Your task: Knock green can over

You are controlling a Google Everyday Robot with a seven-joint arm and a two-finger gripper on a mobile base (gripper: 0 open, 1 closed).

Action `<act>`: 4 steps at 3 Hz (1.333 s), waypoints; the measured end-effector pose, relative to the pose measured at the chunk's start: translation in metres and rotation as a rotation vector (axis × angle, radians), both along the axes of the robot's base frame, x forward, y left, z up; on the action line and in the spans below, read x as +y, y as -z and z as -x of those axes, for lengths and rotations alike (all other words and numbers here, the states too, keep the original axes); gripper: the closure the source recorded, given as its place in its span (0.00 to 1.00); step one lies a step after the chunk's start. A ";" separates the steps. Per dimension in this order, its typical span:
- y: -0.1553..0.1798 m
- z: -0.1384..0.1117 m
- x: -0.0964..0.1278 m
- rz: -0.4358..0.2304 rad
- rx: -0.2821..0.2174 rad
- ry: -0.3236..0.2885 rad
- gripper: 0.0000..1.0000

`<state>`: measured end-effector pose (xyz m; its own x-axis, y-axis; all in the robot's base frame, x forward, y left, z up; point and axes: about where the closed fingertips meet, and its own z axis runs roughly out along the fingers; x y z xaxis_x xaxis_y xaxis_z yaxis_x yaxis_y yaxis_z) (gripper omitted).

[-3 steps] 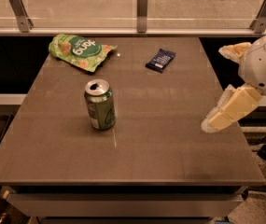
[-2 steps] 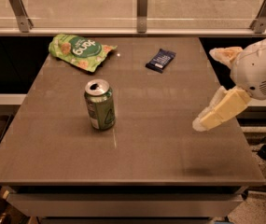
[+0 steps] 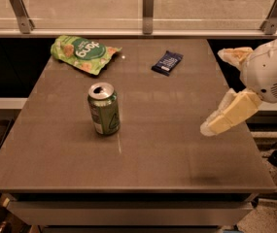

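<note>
- The gripper [image 3: 214, 92] hangs over the right edge of the table [image 3: 167, 154], at the end of a rounded white wrist housing that enters from the right.
- Its two pale fingers are spread wide apart: the upper one [image 3: 234, 56] points left near the table's far right corner, and the lower one [image 3: 230, 111] slants down and left, with its tip above the tabletop.
- Nothing sits between the fingers, and they touch no object; the lower tip is clear of the table surface.
- The green can [image 3: 104, 109] stands upright on the left-centre of the table, well apart from the gripper, its silver top and open pull-tab mouth facing up.
- Behind the can, near the far left corner, lies a green crinkly snack bag [image 3: 82, 53], flat on the surface and clear of the can.
- A small dark blue packet [image 3: 167, 62] lies toward the far side, right of the bag and between the can and the upper finger in left-right terms.
- A glass barrier with metal posts [image 3: 148, 11] runs along the far edge.
- Compared with a second ago, the gripper has moved a little to the left, further in over the table; since the later earlier frame it has barely shifted.
- The can, bag and packet sit where they did before, and the can has not tipped.
</note>
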<state>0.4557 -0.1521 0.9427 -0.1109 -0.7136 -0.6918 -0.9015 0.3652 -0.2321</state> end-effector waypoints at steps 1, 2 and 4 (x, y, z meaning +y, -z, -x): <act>0.006 0.001 0.005 -0.044 0.016 -0.009 0.00; 0.017 0.009 0.014 -0.103 0.031 -0.026 0.00; 0.042 0.026 0.034 -0.220 0.022 -0.022 0.00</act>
